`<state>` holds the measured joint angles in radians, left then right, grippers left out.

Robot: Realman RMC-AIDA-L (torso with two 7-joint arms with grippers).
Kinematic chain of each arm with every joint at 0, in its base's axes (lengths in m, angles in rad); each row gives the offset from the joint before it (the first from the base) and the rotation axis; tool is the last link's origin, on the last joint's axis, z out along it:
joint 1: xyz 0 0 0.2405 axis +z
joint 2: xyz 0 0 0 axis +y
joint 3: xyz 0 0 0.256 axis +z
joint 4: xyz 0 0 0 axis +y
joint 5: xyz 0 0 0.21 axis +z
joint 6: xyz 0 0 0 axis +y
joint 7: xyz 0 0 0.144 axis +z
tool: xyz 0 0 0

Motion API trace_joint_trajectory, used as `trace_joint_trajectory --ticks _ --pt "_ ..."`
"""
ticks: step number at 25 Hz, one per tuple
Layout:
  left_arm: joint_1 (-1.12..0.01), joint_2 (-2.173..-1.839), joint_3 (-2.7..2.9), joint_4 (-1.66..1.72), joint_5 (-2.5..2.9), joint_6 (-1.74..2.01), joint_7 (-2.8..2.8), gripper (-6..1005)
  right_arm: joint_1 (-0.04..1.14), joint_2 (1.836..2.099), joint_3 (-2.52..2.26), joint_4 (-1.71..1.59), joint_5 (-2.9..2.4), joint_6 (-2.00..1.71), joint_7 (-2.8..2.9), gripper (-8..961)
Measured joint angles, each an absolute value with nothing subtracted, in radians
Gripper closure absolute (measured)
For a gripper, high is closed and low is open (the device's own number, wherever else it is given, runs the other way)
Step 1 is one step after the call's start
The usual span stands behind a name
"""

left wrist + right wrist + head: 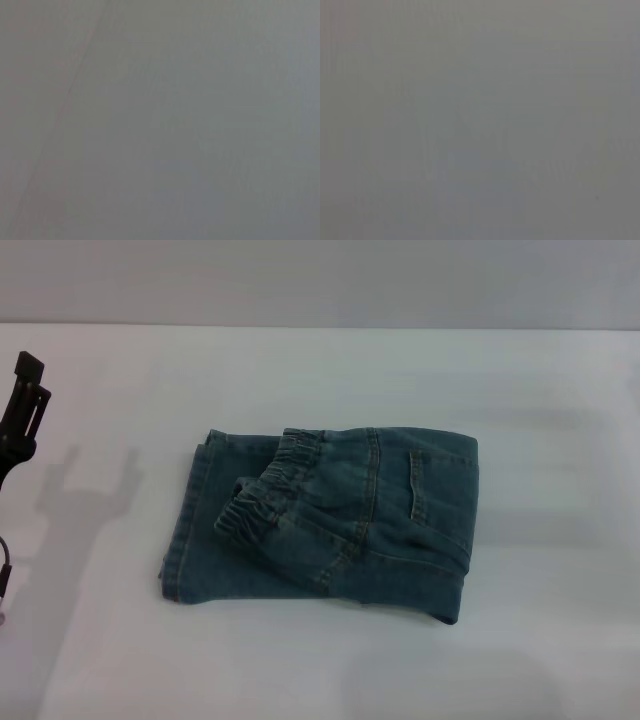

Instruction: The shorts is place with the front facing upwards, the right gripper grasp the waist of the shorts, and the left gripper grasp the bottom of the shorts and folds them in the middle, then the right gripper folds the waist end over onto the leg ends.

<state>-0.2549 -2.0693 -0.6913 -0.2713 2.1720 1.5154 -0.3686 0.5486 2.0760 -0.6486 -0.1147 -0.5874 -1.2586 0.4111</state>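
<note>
We are seeing the shorts (330, 525) lying folded in the middle of the white worktop (540, 640). The waist (265, 495) is lying on top, near the leg ends (185, 540). Our left claw (22, 405) is hanging at the worktop's left edge, well apart from the shorts, and we cannot tell if it is apart or together. We are reading no words anywhere.

Looks like a lab or test bench for robot recording, not a home. Plain white table (330, 660) filling the head view, bare grey wall (320, 280) behind. Black left gripper (22, 405) at the table's left edge, casting a shadow (85, 490). One folded pair of denim shorts (330, 525) as the sole prop. Wrist views: featureless grey only.
</note>
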Motion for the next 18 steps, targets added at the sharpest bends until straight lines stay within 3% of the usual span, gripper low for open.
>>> trace_joint_trajectory --ticks 18 --pt "-0.301 -2.066 -0.691 -0.258 2.181 1.54 -0.311 190 0.542 2.075 -0.624 -0.127 -0.586 -1.271 0.411 235"
